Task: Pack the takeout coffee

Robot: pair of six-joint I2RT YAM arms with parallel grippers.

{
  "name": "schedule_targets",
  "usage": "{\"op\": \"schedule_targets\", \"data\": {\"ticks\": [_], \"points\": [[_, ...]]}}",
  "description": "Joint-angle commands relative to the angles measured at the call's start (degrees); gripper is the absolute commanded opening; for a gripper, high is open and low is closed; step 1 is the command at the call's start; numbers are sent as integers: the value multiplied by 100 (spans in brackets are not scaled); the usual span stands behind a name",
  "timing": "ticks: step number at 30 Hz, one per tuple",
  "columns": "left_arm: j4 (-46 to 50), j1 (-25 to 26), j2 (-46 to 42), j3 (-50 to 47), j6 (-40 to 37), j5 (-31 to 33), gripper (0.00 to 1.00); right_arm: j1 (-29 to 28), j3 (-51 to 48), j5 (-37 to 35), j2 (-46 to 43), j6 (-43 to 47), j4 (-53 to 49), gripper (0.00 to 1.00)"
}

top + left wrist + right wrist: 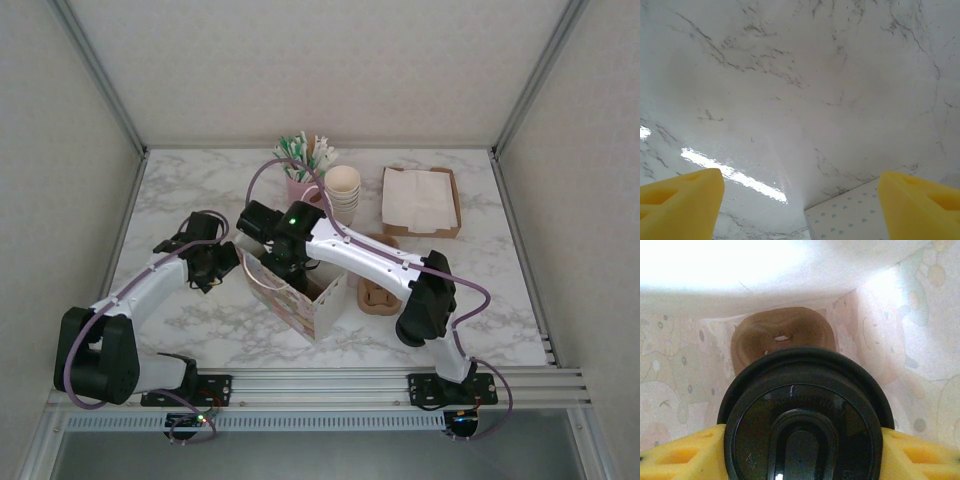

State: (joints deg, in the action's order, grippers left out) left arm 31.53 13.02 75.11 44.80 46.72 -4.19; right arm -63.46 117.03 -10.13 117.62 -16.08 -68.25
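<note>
Top view: patterned paper bag (322, 305) stands open near the centre of the marble counter (190, 190). Right arm crosses from 4 o'clock, and the right gripper (275, 267) dips into the bag's mouth at its 10 o'clock end; what it carries is hidden here by the wrist. Left gripper (212, 268) hangs just beside the bag at 9 o'clock, not touching it as far as can be told. Pink cup w/ stirrers (302, 178) sits at 12 o'clock of the bag, and a stack of cream cups (342, 192) is just beside it toward 1 o'clock. Napkin tray (421, 200) lies at 2 o'clock. Brown pulp carrier (380, 292) lies on the counter at 3 o'clock, close to the bag.

Left wrist view: left gripper (800, 210) is open, yellow fingers (682, 200) wide apart w/ nothing btwn them, above bare counter (790, 90). A corner of the bag (855, 217) shows at 5 o'clock.

Right wrist view: right gripper (800, 455) clamps the takeout coffee (802, 410), yellow fingers (675, 455) touching the round black lid at 9 and 3 o'clock. The coffee is inside the bag, w/ patterned walls (670, 385) on both sides. A brown pulp insert (782, 332) lies on the bag floor, at 12 o'clock of the lid. Whether the cup touches it can't be told.
</note>
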Motion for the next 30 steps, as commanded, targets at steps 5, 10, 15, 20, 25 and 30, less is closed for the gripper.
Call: {"op": "schedule_targets", "data": {"ticks": [5, 10, 15, 20, 25, 30], "points": [[6, -42, 65, -33, 66, -64, 80, -62, -186, 100, -49, 28, 107, 54], [24, -43, 30, -65, 57, -39, 80, -119, 69, 43, -19, 89, -61, 54], [-5, -44, 69, -77, 65, -61, 80, -140, 72, 43, 54, 105, -48, 54], [-6, -41, 71, -59, 65, -65, 80, -138, -104, 86, 203, 98, -1, 54], [9, -44, 74, -59, 67, -61, 80, -133, -245, 99, 285, 100, 40, 54], [18, -38, 74, -60, 65, -65, 80, -139, -501, 132, 279, 105, 180, 54]]}}
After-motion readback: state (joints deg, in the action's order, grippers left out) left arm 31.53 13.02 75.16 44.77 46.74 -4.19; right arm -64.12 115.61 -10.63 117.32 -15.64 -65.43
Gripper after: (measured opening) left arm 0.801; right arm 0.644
